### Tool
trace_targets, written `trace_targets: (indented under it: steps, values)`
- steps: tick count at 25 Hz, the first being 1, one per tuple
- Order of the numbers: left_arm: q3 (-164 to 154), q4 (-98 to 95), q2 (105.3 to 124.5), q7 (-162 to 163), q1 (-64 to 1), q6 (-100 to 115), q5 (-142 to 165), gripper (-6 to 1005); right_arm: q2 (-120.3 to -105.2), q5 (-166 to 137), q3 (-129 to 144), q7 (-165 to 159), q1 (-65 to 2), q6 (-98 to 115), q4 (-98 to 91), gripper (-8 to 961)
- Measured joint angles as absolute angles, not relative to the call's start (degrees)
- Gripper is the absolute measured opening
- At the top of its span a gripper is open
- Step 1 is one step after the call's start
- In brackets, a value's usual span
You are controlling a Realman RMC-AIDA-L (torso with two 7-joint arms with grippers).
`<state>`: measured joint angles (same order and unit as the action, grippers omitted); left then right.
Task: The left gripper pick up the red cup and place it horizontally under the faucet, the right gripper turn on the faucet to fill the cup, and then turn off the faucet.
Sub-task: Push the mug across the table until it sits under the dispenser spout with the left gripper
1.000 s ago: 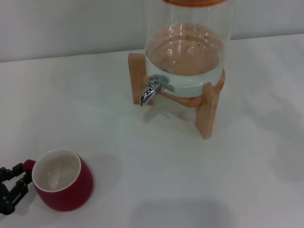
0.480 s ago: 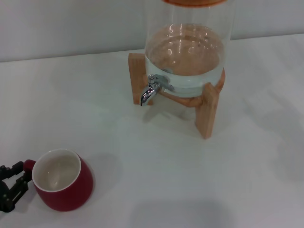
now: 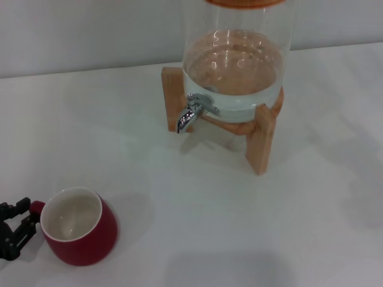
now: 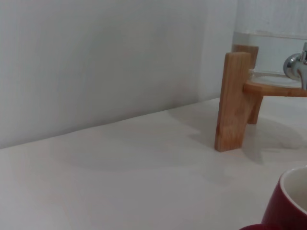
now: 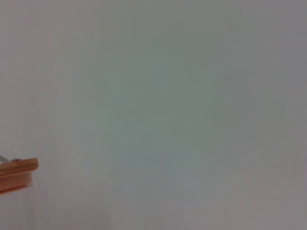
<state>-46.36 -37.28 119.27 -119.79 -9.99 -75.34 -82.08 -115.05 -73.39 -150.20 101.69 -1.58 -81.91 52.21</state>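
The red cup (image 3: 81, 228) stands upright on the white table at the front left, with its small handle (image 3: 37, 207) pointing left. It also shows in the left wrist view (image 4: 291, 203). My left gripper (image 3: 26, 214) is at the table's front left edge, open, with its fingertips just beside the handle and not closed on it. The chrome faucet (image 3: 190, 113) sticks out of the glass dispenser (image 3: 236, 60) at the back centre, far from the cup. The faucet also shows in the left wrist view (image 4: 297, 64). My right gripper is out of view.
The dispenser holds water and rests on a wooden stand (image 3: 261, 137) with legs; one leg shows in the left wrist view (image 4: 233, 100). A pale wall runs behind the table. A wooden edge (image 5: 17, 168) shows in the right wrist view.
My left gripper has shifted slightly left and back beside the cup's handle. The cup and the faucet have not moved.
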Motion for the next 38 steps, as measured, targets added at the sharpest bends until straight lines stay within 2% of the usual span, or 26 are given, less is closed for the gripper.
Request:
trace_targets:
  steps: [18, 24, 38]
  values:
    - [-48.93, -37.39, 119.36, -120.14, -10.49, -74.41, -81.39, 280, -115.05, -73.39, -150.2, 101.69, -1.75, -81.93, 52.2, 720]
    - [-49.43, -37.51, 119.36, -120.36, -10.46, -74.35, -81.33, 131, -115.0, -73.34, -150.2, 101.61, -1.94, -81.98, 52.2, 720]
    - [-49.48, -40.32, 119.51, -119.87, -10.23, -75.45, -81.89, 122, -115.01, -73.29, -150.2, 101.55, -1.72, -82.0, 52.12, 719]
